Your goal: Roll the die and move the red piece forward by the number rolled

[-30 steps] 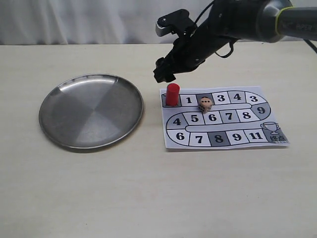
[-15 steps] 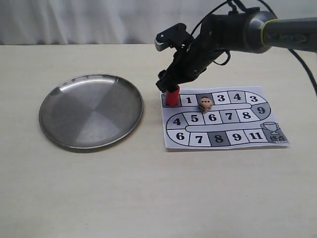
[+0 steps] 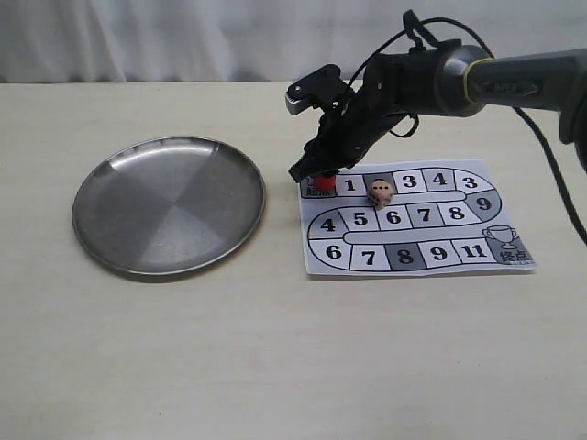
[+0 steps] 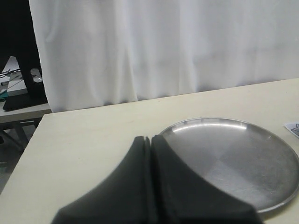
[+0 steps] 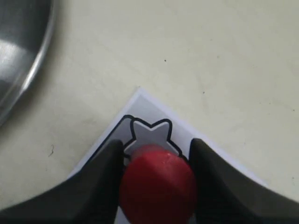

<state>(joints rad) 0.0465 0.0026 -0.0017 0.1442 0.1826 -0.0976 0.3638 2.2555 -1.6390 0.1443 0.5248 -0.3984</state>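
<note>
1. Exterior view:
   - The right gripper (image 3: pixel 316 176) is low over the red piece (image 3: pixel 322 184), which stands on the start square at the 10 o'clock corner of the paper board (image 3: pixel 456 235).
   - The die (image 3: pixel 381 192) rests on the track at 3 o'clock from the piece, one numbered square between them.
   - Risk: carried low along that row, the piece or a finger could knock the die and spoil the roll. The top face looks like three pips, though it is small.
   - Risk: the loose paper could drag with the piece.
   - Printed squares read 1, 3, 4, 3, 9, then 4, 5, 6, 7, 8, then 6, 7, 8, 9, 11. The trophy square's characters and the lettering on the arm are too small to read.
   - The steel plate (image 3: pixel 170 206) lies at 9 o'clock from the board.

2. Left wrist view:
   - The left gripper (image 4: pixel 150 186) has its fingers pressed together, holding nothing, near the plate.
   - No writing shows.

3. Right wrist view:
   - The fingers (image 5: pixel 100 186) look pinched on the piece's two sides, over the star square (image 5: pixel 149 130).
   - Risk: an off-centre pinch could tip the piece on lifting.
</note>
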